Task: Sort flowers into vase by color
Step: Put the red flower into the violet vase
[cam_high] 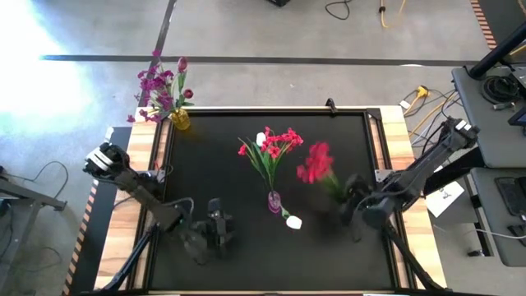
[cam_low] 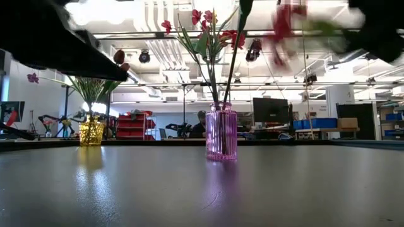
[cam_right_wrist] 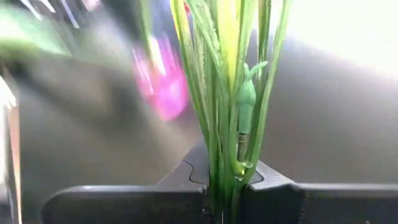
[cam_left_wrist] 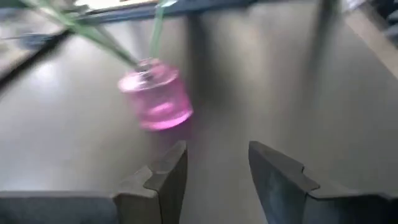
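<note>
Black surface: pink vase at centre with red flowers; right hand clenched on red flower bunch; left hand released, near vase.

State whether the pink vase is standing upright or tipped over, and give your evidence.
Upright. In the low view the pink vase stands on its base on the table, with flower stems rising from its mouth.

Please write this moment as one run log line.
right gripper: shut on red flower stems, lifted | left gripper: open, empty, near pink vase | yellow vase: purple flowers
</note>
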Controlling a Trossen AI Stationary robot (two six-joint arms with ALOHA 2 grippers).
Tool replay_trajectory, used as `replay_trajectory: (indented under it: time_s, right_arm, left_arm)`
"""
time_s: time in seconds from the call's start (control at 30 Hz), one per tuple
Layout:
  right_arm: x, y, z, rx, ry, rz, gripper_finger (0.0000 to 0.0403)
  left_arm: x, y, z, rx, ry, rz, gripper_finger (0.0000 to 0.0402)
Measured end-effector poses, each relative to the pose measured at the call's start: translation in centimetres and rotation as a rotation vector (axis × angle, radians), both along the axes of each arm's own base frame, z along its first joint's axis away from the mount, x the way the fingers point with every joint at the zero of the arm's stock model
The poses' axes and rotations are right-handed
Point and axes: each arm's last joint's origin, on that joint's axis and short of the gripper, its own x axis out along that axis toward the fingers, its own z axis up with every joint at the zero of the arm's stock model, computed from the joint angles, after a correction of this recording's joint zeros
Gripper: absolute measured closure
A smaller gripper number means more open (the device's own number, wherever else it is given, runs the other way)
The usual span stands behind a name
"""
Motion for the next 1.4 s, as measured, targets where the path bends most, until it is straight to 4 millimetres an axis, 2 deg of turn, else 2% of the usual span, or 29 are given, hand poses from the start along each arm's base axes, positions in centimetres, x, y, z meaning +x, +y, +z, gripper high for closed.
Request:
replay_trajectory:
  time_s: [0.17, 0.27, 0.37, 0.47, 0.57, 0.63, 0.77, 0.87, 1.0, 1.13, 1.4]
  right_arm:
    - [1.5, -0.6, 4.1, -0.245, -0.423, 0.058, 0.0394]
    - [2.8, -0.7, 5.4, -0.366, -0.665, 0.145, 0.0394]
    - [3.5, -0.9, 5.4, -0.496, -0.935, 0.222, 0.0394]
    - [4.2, -1.5, 4.1, -0.585, -1.084, 0.163, 0.0394]
    - [5.9, -2.4, 2.1, -0.611, -1.116, 0.134, 0.0394]
    - [7.9, -2.9, 1.0, -0.613, -1.086, 0.141, 0.0394]
    - [12.0, -4.3, 0.4, -0.647, -1.052, 0.109, 0.0394]
    - [13.9, -5.0, 0.7, -0.689, -1.050, 0.104, 0.0394]
    - [14.8, -5.5, 0.4, -0.676, -1.034, 0.102, 0.0394]
    - [14.7, -5.4, 0.2, -0.637, -1.046, 0.112, 0.0394]
    - [16.4, -5.1, -1.2, -0.613, -1.033, 0.133, 0.0394]
  left_arm:
    - [0.8, 3.0, -0.6, -0.191, -0.203, -0.144, 0.0251]
    - [1.1, 4.3, -0.5, -0.241, -0.313, -0.209, 0.0254]
    - [1.5, 5.0, -0.6, -0.260, -0.365, -0.262, 0.0256]
    - [1.9, 5.2, -0.8, -0.258, -0.366, -0.276, 0.0256]
    - [2.0, 5.2, -0.8, -0.239, -0.362, -0.279, 0.0256]
    - [2.0, 5.3, -0.9, -0.230, -0.359, -0.277, 0.0256]
    - [1.5, 5.7, -1.0, -0.243, -0.351, -0.269, 0.0256]
    - [0.6, 6.1, -1.4, -0.284, -0.321, -0.258, 0.0256]
    - [-1.1, 6.8, -2.3, -0.342, -0.280, -0.240, 0.0256]
    - [-2.3, 7.4, -2.8, -0.376, -0.267, -0.225, 0.0256]
    - [-2.1, 7.4, -2.1, -0.368, -0.305, -0.225, 0.0256]
